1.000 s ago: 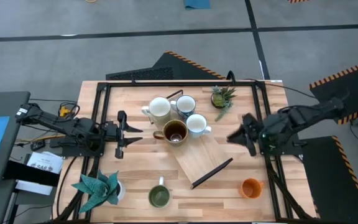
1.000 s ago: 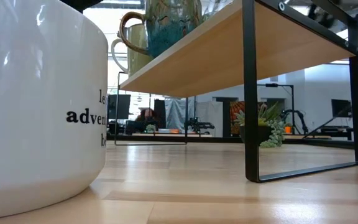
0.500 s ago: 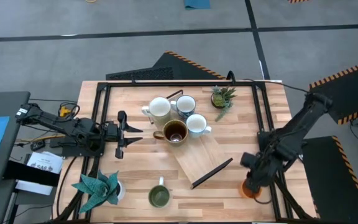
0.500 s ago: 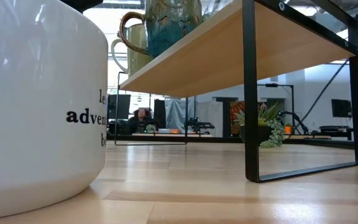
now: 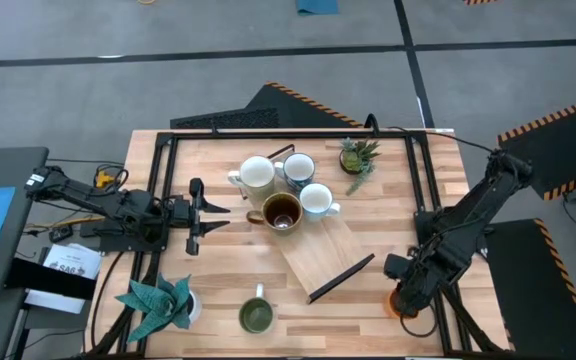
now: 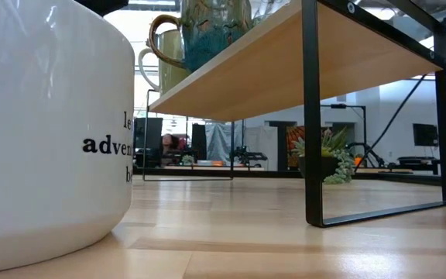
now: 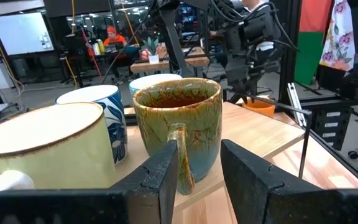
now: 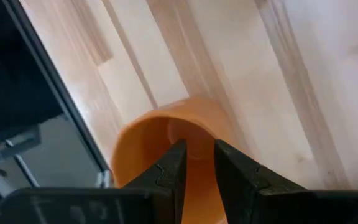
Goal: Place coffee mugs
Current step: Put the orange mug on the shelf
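- Your right pincer (image 8: 196, 163) hangs directly over the orange mug (image 8: 173, 146) near the desk's front right corner; its fingers stand a narrow gap apart and point into the mug's mouth, and you cannot tell whether they touch the rim.
- In the high view the right arm covers most of that orange mug (image 5: 400, 303), just beside the black frame rail.
- Along the same front edge you have the green mug (image 5: 256, 316) and, further left, the teal folded-paper plant (image 5: 158, 303) standing in a white mug.
- A tilted wooden board (image 5: 326, 256) with a black metal leg frame at its end sits between the front row and the middle cluster.
- Your left pincer (image 5: 218, 215) waits at the left side, narrowly parted and holding nothing, aimed at the dark brown mug (image 7: 179, 134), whose handle faces it between the fingers.
- Behind the brown mug, the cream mug (image 5: 256, 174), the blue-patterned mug (image 5: 298, 168) and a white mug (image 5: 316, 200) crowd close together.
- The small potted spiky plant (image 5: 358, 156) stands at the back, right of the cluster.
- The desk (image 5: 218, 270) is pale wood planking inside a black metal frame.
- Beyond it you see grey floor, striped mats, and workstations with a person seated far off.
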{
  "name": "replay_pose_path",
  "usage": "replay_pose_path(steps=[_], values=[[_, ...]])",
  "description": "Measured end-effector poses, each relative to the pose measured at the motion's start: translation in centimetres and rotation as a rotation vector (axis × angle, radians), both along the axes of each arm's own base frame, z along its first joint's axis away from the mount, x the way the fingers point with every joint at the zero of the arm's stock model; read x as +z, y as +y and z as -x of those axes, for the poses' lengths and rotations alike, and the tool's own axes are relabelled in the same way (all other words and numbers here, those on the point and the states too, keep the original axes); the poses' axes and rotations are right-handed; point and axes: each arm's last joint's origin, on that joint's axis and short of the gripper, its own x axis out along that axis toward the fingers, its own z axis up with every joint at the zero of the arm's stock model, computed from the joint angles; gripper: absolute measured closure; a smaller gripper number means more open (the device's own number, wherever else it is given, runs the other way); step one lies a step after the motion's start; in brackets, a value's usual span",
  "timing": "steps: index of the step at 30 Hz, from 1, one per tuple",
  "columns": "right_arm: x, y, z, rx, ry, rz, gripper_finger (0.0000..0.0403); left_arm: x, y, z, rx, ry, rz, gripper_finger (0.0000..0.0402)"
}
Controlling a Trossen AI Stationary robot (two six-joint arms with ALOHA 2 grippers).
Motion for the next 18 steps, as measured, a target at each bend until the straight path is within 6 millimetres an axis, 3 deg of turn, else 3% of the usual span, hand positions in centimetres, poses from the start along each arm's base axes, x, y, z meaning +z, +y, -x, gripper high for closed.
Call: replay_pose_path(steps=[18], values=[[-0.57, -0.08, 0.30, 0.217, -0.037, 0.061, 0.0296, 0.01, 0.01, 0.00, 0.000, 0.000, 0.000, 0.0291]])
